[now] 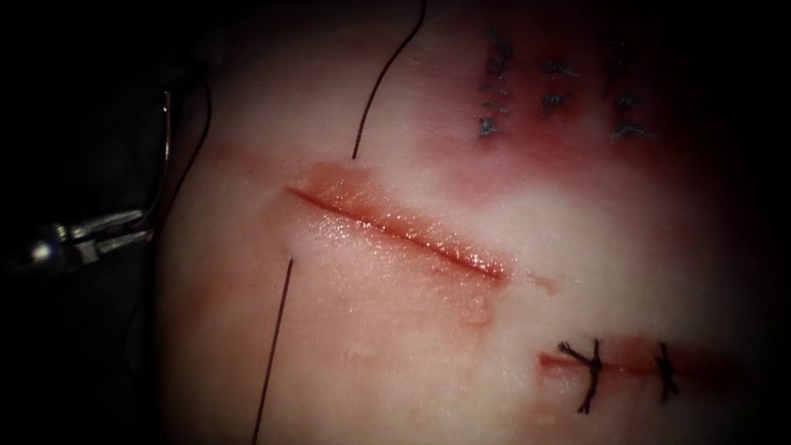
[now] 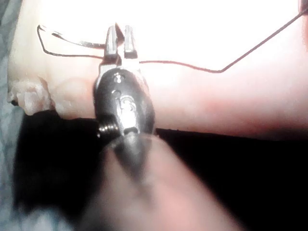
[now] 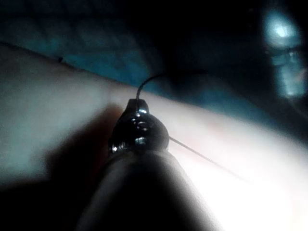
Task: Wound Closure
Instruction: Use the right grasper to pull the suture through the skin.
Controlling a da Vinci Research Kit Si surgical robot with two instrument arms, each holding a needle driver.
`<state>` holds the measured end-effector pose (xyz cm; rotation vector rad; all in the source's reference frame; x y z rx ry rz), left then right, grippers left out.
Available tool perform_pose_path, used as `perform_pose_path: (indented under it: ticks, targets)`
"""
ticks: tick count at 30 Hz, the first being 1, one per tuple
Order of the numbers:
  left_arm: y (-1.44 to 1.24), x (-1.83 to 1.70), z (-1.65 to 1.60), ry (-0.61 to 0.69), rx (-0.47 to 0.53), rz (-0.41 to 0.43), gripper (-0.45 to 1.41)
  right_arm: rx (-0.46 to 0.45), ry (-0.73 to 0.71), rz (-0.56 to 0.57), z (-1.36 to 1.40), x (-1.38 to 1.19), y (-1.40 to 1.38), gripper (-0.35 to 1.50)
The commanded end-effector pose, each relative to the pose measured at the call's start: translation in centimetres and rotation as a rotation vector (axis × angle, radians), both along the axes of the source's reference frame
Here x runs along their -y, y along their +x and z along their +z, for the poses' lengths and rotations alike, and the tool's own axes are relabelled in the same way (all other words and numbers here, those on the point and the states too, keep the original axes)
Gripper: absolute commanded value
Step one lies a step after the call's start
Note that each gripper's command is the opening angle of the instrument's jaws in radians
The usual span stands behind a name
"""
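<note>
— Pale tissue is seen with one open cut; what is counted?
— One needle, off the tissue's left edge, gripped near its lower end by the left tool. One thread. Two dark stitches close a second cut.
— And the right tool?
— Its jaws hold the thread. No writing is legible.

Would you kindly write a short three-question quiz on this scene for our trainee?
1. True or false: the needle is in the tissue.
2. What does the left tool hold?
3. The thread crosses the cut near its: A left end, B right end.
Key: 1 false, it is free, left of the cut. 2 the needle, near one end of its curve. 3 A.
The right tool holds the thread.
</note>
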<state>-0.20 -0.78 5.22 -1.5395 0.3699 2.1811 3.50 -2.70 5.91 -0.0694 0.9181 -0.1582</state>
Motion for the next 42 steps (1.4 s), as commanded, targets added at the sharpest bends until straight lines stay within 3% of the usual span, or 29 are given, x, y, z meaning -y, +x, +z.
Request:
perform_pose_path:
  ticks: [1,4,5,6,7,8,11,15,26,32,39,42]
  targets:
    - [-0.04,-0.06,0.06,-0.001,-0.001,0.001,-0.35,-0.012,0.014,-0.005,0.01,0.08,0.12,-0.35]
    - [-0.04,-0.08,0.07,0.0,-0.001,0.001,-0.35,-0.057,0.049,-0.001,-0.02,0.12,0.25,-0.35]
    - [-0.03,-0.08,0.07,0.0,-0.001,0.001,-0.35,-0.073,0.043,0.021,-0.02,0.09,0.26,0.0]
    - [-0.03,-0.08,0.06,0.001,-0.001,0.002,-0.35,-0.104,0.047,0.064,-0.02,0.03,0.25,0.67]
    - [-0.02,-0.09,0.06,0.002,-0.001,0.002,-0.35,-0.121,0.029,0.131,-0.03,-0.1,0.21,1.21]
    - [-0.01,-0.1,0.06,0.002,-0.001,0.002,-0.35,-0.128,0.026,0.152,-0.05,-0.21,0.16,1.26]
    - [0.0,-0.14,0.08,0.004,-0.003,0.001,-0.35,-0.17,0.015,0.22,-0.17,-0.68,-0.1,1.31]
    - [0.0,-0.17,0.1,0.004,-0.005,0.0,-0.35,-0.17,0.003,0.225,-0.24,-1.06,-0.32,1.33]
    - [0.0,-0.17,0.11,0.004,-0.009,-0.003,-0.35,-0.17,0.032,0.222,0.07,-1.61,-0.77,1.25]
    - [-0.01,-0.12,0.12,0.007,-0.013,-0.004,-0.35,-0.153,0.007,0.232,0.5,-2.02,-0.74,1.26]
    - [0.0,-0.11,0.11,0.006,-0.011,-0.002,-0.35,-0.093,0.021,0.182,0.81,-2.03,-0.49,1.26]
    - [0.0,-0.11,0.1,0.007,-0.011,-0.001,-0.35,-0.079,0.026,0.157,0.93,-1.99,-0.42,1.11]
